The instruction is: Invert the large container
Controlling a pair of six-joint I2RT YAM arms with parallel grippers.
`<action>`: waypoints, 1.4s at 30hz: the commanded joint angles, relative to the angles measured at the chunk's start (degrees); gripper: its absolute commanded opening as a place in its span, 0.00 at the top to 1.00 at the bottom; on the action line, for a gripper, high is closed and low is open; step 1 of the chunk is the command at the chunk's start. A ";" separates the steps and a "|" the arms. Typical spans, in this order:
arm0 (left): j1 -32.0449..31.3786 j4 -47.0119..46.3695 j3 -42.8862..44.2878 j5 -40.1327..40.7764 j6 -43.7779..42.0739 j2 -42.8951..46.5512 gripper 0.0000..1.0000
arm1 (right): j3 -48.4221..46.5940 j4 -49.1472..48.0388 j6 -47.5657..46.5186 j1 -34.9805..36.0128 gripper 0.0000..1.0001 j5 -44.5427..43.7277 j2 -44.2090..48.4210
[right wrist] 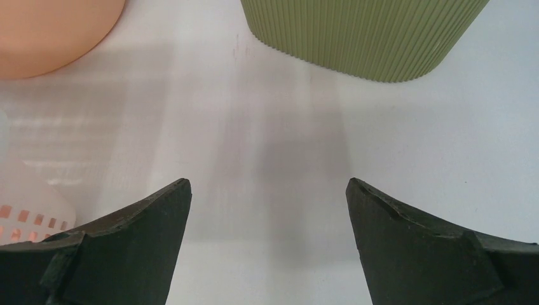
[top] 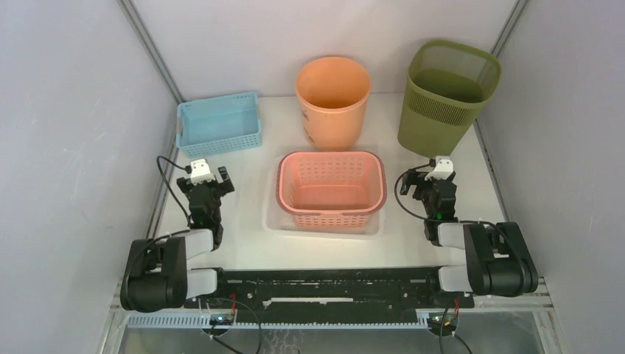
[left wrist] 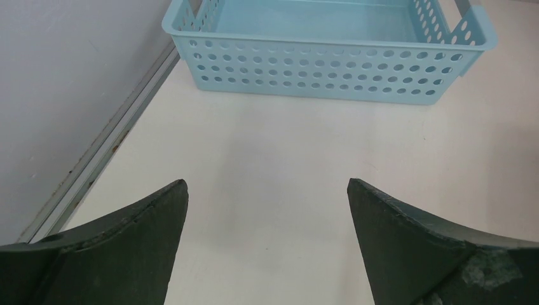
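A pink perforated basket (top: 332, 190) stands upright, open side up, at the table's middle, nested in a clear shallow tub (top: 324, 228). Its corner shows at the left edge of the right wrist view (right wrist: 22, 213). My left gripper (top: 212, 181) is open and empty to the left of the basket, above bare table (left wrist: 267, 190). My right gripper (top: 436, 184) is open and empty to the right of the basket, also above bare table (right wrist: 267, 190). Neither gripper touches anything.
A light blue perforated basket (top: 220, 125) stands at the back left, straight ahead of the left gripper (left wrist: 327, 63). An orange bucket (top: 333, 102) stands at the back middle (right wrist: 51, 32). A green mesh bin (top: 446, 96) stands at the back right (right wrist: 362, 32). Walls enclose both sides.
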State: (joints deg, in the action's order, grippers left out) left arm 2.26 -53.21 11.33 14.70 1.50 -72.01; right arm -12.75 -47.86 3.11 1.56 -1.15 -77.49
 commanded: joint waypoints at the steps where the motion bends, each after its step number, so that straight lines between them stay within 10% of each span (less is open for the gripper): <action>1: -0.27 -4.10 -0.12 -0.59 -0.61 0.20 0.00 | -1.11 -3.37 -0.28 -0.28 0.00 0.66 0.29; 12: -0.50 -4.78 0.00 -2.95 -1.75 1.15 0.00 | 3.43 -10.05 -2.86 4.19 0.00 -6.37 5.10; 19: -2.07 21.63 9.08 -6.61 0.72 14.27 0.00 | -5.70 20.44 5.09 6.59 0.00 -2.03 30.54; 27: -13.23 36.72 14.57 -3.90 4.28 33.25 0.00 | -30.87 64.71 17.62 9.35 0.00 0.63 35.14; 33: -17.90 48.59 22.63 4.32 24.14 38.72 0.00 | -31.78 72.91 21.82 6.51 0.00 10.83 40.68; 38: -17.84 57.55 27.35 -7.65 26.17 39.11 0.00 | -31.92 75.14 23.49 2.41 0.02 20.29 42.00; 42: -14.23 71.79 25.21 2.32 44.88 38.73 0.00 | -31.77 76.01 23.58 3.13 0.07 22.24 40.82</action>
State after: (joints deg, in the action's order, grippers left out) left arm -15.25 2.87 37.19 13.58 29.91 -32.84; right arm -43.57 25.63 24.51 4.10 16.08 -35.79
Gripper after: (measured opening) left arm 0.996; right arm 0.952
